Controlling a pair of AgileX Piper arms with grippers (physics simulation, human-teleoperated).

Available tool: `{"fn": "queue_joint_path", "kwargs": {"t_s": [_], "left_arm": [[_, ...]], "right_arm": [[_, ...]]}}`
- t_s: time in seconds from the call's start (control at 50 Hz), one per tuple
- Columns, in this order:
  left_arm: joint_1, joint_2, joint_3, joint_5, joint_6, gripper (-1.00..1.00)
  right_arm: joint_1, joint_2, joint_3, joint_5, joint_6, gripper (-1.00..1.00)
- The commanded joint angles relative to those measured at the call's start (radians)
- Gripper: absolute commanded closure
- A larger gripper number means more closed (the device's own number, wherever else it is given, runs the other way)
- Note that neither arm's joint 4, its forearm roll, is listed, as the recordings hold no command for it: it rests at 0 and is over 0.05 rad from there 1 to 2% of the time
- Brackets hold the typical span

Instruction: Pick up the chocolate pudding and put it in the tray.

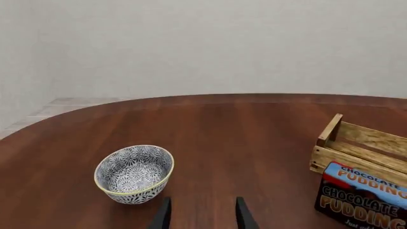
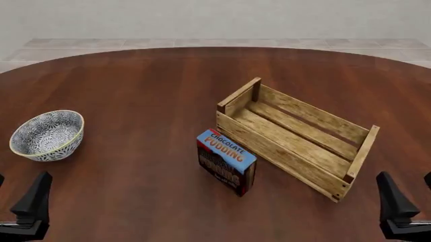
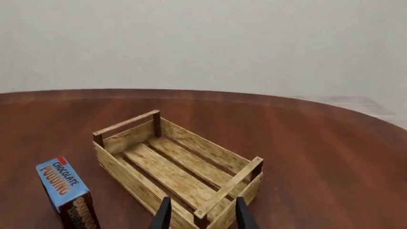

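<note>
The chocolate pudding is a small carton with a blue top and dark brown sides. It stands on the table close beside the near long wall of the tray, a light slatted wooden crate lying at an angle with nothing in it. My left gripper is open and empty at the near left edge, far from the pudding. My right gripper is open and empty at the near right, just short of the crate's end. The left wrist view shows the pudding and the tray. The right wrist view shows the pudding and the tray.
A round blue-and-white patterned bowl sits on the dark wooden round table at the left, just ahead of my left gripper; it also shows in the left wrist view. The right wrist view looks over the crate from my right gripper.
</note>
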Motion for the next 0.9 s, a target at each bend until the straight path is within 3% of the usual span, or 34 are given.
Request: {"fn": "queue_joint_path", "kwargs": {"t_s": [0.02, 0.06, 0.08, 0.16, 0.32, 0.34, 0.36, 0.4, 0.46, 0.52, 0.6, 0.68, 0.7, 0.74, 0.78, 0.8, 0.88, 0.9], "left_arm": [[0.000, 0.001, 0.000, 0.000, 0.000, -1.00], [0.000, 0.001, 0.000, 0.000, 0.000, -1.00], [0.000, 0.001, 0.000, 0.000, 0.000, -1.00], [0.000, 0.001, 0.000, 0.000, 0.000, -1.00], [0.000, 0.001, 0.000, 0.000, 0.000, -1.00], [0.000, 0.001, 0.000, 0.000, 0.000, -1.00], [0.000, 0.001, 0.000, 0.000, -0.001, -1.00], [0.000, 0.001, 0.000, 0.000, 0.000, -1.00], [0.000, 0.001, 0.000, 0.000, 0.000, -1.00], [0.000, 0.001, 0.000, 0.000, 0.000, -1.00], [0.000, 0.001, 0.000, 0.000, 0.000, -1.00], [0.000, 0.001, 0.000, 0.000, 0.000, -1.00], [0.000, 0.001, 0.000, 0.000, 0.000, -1.00], [0.000, 0.001, 0.000, 0.000, 0.000, -1.00], [0.000, 0.001, 0.000, 0.000, 0.000, -1.00], [0.000, 0.001, 0.000, 0.000, 0.000, -1.00], [0.000, 0.001, 0.000, 0.000, 0.000, -1.00], [0.000, 0.001, 0.000, 0.000, 0.000, -1.00]], "right_arm": [[-0.006, 0.024, -0.028, 0.004, 0.022, -1.00], [0.007, 0.019, -0.061, 0.031, 0.016, -1.00], [-0.001, 0.030, -0.081, 0.037, -0.016, -1.00], [0.013, 0.067, -0.166, 0.075, 0.032, -1.00], [0.050, 0.147, -0.325, 0.144, 0.000, -1.00], [0.042, 0.152, -0.340, 0.153, -0.012, -1.00], [-0.025, 0.240, -0.357, 0.157, -0.061, -1.00], [0.035, 0.234, -0.379, 0.156, -0.020, -1.00], [0.044, 0.287, -0.425, 0.170, -0.022, -1.00], [0.048, 0.346, -0.476, 0.176, -0.069, -1.00], [0.088, 0.414, -0.560, 0.198, 0.001, -1.00], [0.134, 0.526, -0.663, 0.235, -0.022, -1.00], [0.113, 0.572, -0.697, 0.241, -0.082, -1.00], [0.163, 0.598, -0.713, 0.237, -0.083, -1.00], [0.155, 0.622, -0.745, 0.245, -0.085, -1.00], [0.172, 0.662, -0.770, 0.255, -0.111, -1.00], [0.212, 0.710, -0.836, 0.263, -0.103, -1.00], [0.247, 0.747, -0.862, 0.275, -0.079, -1.00]]}}
